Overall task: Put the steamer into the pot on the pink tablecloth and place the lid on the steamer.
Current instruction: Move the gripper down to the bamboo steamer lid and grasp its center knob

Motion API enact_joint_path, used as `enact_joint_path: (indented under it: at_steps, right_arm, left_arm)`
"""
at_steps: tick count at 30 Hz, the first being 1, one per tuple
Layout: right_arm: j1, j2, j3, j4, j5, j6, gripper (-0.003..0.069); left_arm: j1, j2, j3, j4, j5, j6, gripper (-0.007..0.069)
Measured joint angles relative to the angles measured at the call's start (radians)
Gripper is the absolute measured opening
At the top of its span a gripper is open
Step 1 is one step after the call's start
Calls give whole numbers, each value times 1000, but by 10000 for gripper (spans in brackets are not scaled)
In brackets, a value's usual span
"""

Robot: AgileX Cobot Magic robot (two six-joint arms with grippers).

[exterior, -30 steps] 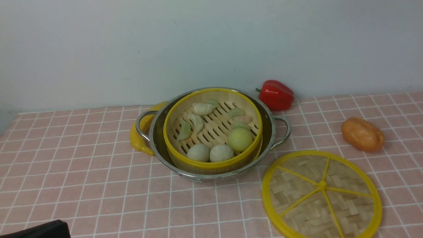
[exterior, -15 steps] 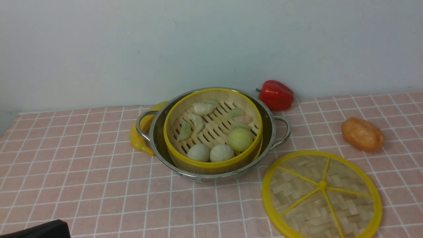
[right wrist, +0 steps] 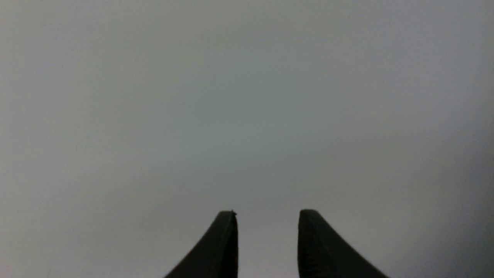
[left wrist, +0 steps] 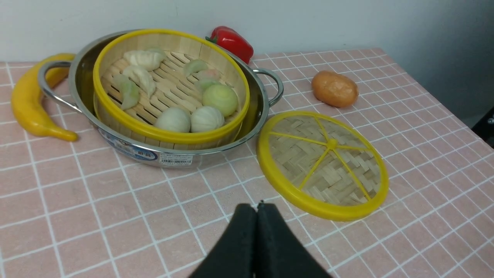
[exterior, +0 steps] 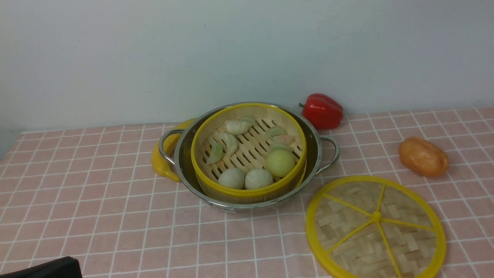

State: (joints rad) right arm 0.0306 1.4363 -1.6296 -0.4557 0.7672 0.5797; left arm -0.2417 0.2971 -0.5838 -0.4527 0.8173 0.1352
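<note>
- Nothing was seen to have moved in the front view since the earlier frames.
- The steamer (exterior: 247,192) was seated inside the pot (exterior: 184,160) on the pink tablecloth (exterior: 96,200), with buns and dumplings laid on its slats.
- The lid (exterior: 376,227) was left flat on the cloth, just beside the pot on the robot's right.
- The left fingers (left wrist: 243,231) were pressed together with nothing between them, above the table near the lid.
- The right fingers (right wrist: 225,239) were parted and empty, and were pointed at a blank grey surface, possibly the wall.
</note>
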Motion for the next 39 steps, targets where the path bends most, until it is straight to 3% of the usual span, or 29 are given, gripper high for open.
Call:
enact_joint_path:
  at_steps: [2,3,5,8,19,24,30,39]
  right_arm:
    - [38,35,47,224,69,-252,240]
    - [41,35,51,243,69,-252,240]
    - [83,85,94,442,134,-439,240]
    - [150,157,138,570,210,-562,240]
    - [332,340,268,535,337,-514,240]
    - [338,340,371,533,318,-506,240]
    - [338,339,503,532,161,-495,240]
    - [338,339,514,532,66,-491,240]
  left_arm:
    - [0,0,0,1,0,0,-22]
    - [0,0,0,1,0,0,-21]
    - [0,0,0,12,0,0,-19]
    - [0,0,0,18,0,0,-19]
    - [0,0,0,20,17,0,-19]
    - [0,0,1,20,26,0,-19]
    - [0,0,1,33,28,0,-19]
    - [0,0,1,43,29,4,-19]
